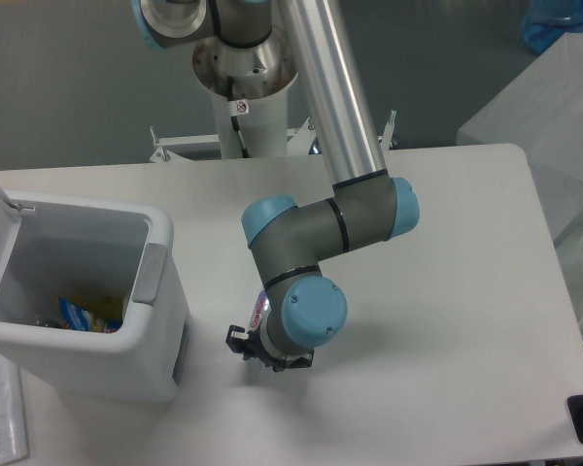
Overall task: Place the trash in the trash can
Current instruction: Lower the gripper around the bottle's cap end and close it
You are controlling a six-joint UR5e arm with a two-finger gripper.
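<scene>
Low over the table, end effector (267, 351) — bottle (259, 309) beside it — grip state unclear.

Open-lidded trash can (160, 320) just left of tool (266, 351).

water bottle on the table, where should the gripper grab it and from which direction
Across the body, coming down from above. The water bottle lies on its side on the table, so its rounded sides are what the fingers can close on. Only a sliver of its red-and-white label shows beside the arm's wrist; the gripper sits low over it, and its jaw state cannot be told.
</scene>
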